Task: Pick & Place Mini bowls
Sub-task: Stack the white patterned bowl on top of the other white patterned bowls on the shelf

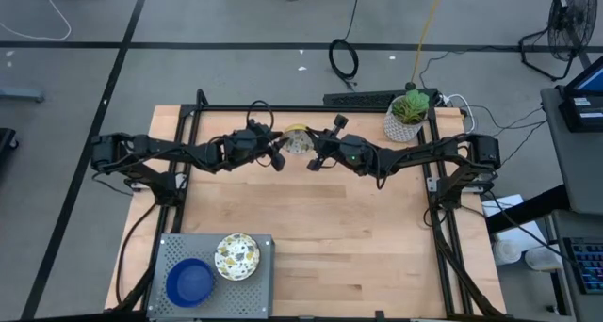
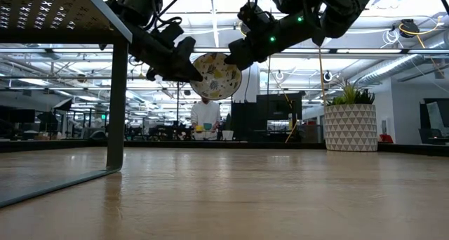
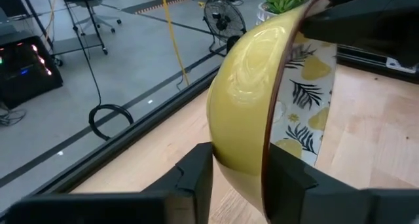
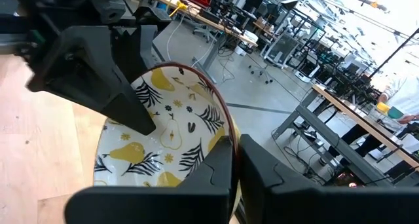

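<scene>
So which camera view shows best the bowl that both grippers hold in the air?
The right wrist view: the patterned bowl fills it, inside facing the camera, with pears and leaves clear. The left wrist view shows mostly its yellow outside. The low view shows it small between the left gripper and right gripper. From above it is small but plainly visible.

Overhead light: you get even, bright room light on the surface (image 1: 320,218), with only soft, faint shadows under the arms.
Low view: your backlit ceiling strips leave the arms as dark silhouettes.
Glare: you'll see a soft sheen on the bowl (image 3: 252,86) in the left wrist view.
Focus: your nearest end effector fingers (image 4: 216,178) blur.
</scene>
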Controlling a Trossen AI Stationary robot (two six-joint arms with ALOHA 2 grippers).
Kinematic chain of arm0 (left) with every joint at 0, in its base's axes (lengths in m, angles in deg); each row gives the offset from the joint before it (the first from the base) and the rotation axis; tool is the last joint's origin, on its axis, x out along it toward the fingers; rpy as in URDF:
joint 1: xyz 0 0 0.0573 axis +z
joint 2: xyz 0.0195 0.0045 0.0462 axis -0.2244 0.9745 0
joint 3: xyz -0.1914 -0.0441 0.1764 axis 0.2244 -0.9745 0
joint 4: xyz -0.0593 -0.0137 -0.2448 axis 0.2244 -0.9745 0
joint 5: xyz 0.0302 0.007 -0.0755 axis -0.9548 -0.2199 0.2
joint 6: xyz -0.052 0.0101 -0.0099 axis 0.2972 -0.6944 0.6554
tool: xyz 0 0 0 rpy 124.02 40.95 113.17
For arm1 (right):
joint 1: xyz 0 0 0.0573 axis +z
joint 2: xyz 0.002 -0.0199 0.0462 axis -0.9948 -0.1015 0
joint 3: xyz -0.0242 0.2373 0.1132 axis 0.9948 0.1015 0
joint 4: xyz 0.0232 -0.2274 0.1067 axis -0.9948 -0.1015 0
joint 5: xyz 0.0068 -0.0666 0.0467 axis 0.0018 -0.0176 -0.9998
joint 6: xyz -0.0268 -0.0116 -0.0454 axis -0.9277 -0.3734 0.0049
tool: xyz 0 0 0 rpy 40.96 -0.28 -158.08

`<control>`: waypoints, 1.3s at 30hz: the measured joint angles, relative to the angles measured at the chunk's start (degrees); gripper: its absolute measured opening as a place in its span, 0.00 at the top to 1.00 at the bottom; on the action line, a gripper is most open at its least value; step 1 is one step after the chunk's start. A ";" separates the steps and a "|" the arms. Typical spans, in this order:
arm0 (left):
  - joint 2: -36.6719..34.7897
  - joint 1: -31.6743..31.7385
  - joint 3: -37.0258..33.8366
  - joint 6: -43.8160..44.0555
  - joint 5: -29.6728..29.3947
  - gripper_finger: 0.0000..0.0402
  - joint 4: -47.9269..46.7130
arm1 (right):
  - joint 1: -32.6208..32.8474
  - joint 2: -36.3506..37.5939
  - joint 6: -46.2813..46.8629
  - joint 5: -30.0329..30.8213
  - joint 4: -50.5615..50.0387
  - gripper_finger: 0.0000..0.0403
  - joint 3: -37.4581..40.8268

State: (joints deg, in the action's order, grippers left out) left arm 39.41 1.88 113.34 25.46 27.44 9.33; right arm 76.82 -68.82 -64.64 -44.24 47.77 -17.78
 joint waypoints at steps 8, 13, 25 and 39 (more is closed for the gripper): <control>0.09 0.38 0.02 5.27 -4.64 0.96 0.10 | 0.17 0.17 1.72 -3.53 0.59 1.00 -0.24; 0.14 0.66 0.41 4.66 -5.63 0.97 -1.82 | 0.52 0.17 2.56 -6.22 -0.52 0.97 0.07; -10.40 -0.22 14.46 -0.20 -6.95 0.97 -34.70 | 1.97 0.31 4.47 -6.64 -2.01 0.95 -0.31; -14.90 -7.77 51.90 19.04 10.10 0.97 -94.71 | 1.62 -0.08 4.49 -5.71 -4.85 0.94 0.13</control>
State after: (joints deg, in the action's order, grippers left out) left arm 24.51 -5.89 165.23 44.50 37.54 -85.38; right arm 78.44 -68.90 -60.14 -49.96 42.93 -17.65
